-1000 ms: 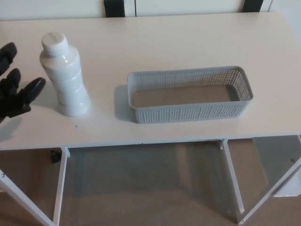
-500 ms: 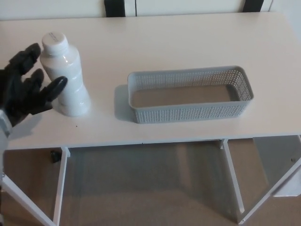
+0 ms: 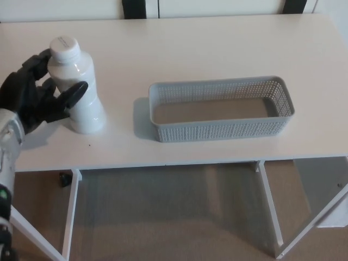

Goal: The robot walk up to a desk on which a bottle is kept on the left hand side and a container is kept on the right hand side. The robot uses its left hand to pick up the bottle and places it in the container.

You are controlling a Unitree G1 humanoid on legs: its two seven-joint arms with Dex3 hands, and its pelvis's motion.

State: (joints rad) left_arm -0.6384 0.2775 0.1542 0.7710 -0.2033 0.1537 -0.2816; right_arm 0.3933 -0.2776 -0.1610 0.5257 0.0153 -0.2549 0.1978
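Note:
A white bottle (image 3: 81,92) with a white cap stands upright at the left of the white desk (image 3: 206,43). My left hand (image 3: 38,98) is right beside it on its left, fingers apart; the thumb crosses in front of the bottle's waist and the upper fingers reach behind its shoulder. The fingers have not closed around it. A grey perforated container (image 3: 220,109) lies empty to the right of the bottle. My right hand does not show.
The desk's front edge (image 3: 163,163) runs across the lower middle, with white legs and brown carpet below. A white box (image 3: 326,190) stands on the floor at the lower right. Dark chair parts show past the far edge.
My left hand has come in from the left edge to the bottle's side, its thumb now in front of the bottle. The bottle and container have stayed put.

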